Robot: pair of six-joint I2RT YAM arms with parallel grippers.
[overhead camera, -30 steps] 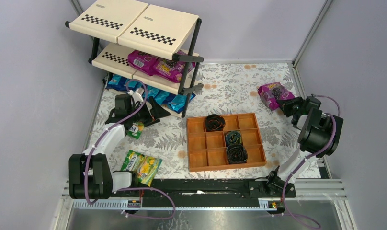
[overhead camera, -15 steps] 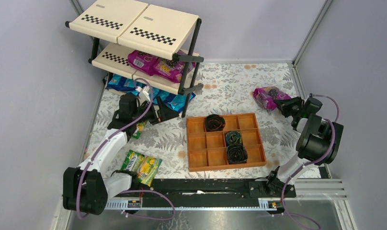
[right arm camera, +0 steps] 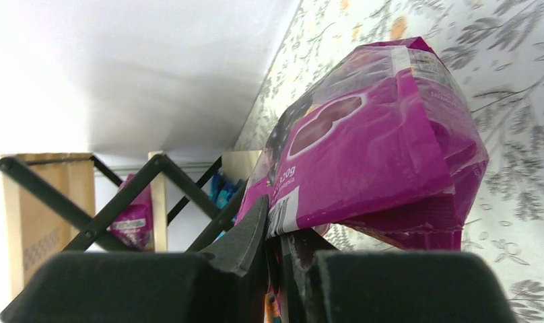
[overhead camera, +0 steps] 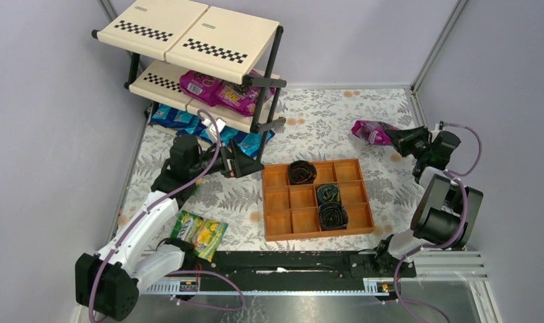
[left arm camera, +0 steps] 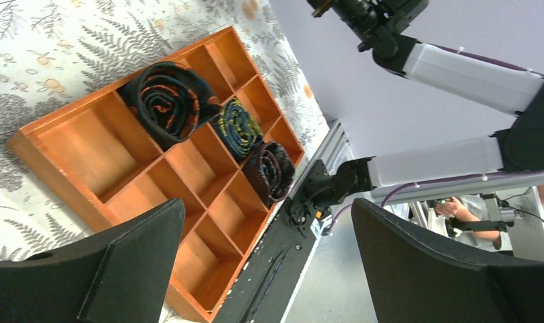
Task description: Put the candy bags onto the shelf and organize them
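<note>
My right gripper (overhead camera: 398,138) is shut on the edge of a magenta-purple candy bag (overhead camera: 372,131), which hangs tilted over the far right of the table. In the right wrist view the bag (right arm camera: 377,155) takes up the middle and right of the frame and its barcode edge is pinched in my gripper (right arm camera: 279,249). The shelf (overhead camera: 188,30) stands at the far left with magenta bags (overhead camera: 219,91) on its middle tier and blue bags (overhead camera: 188,121) on the bottom tier. Two green-yellow bags (overhead camera: 198,230) lie near the left arm's base. My left gripper (overhead camera: 246,163) is open and empty beside the tray; its fingers (left arm camera: 108,269) stand wide apart.
An orange-brown compartment tray (overhead camera: 277,202) sits mid-table with three dark coiled rolls (overhead camera: 332,215) in it; the left wrist view shows the tray (left arm camera: 94,141) and rolls (left arm camera: 168,101). Grey walls close in on the left, right and back.
The right gripper has closed on the magenta bag and raised it off the table, tipping it edge-on. The left arm has swung right, from beside the shelf toward the tray.
</note>
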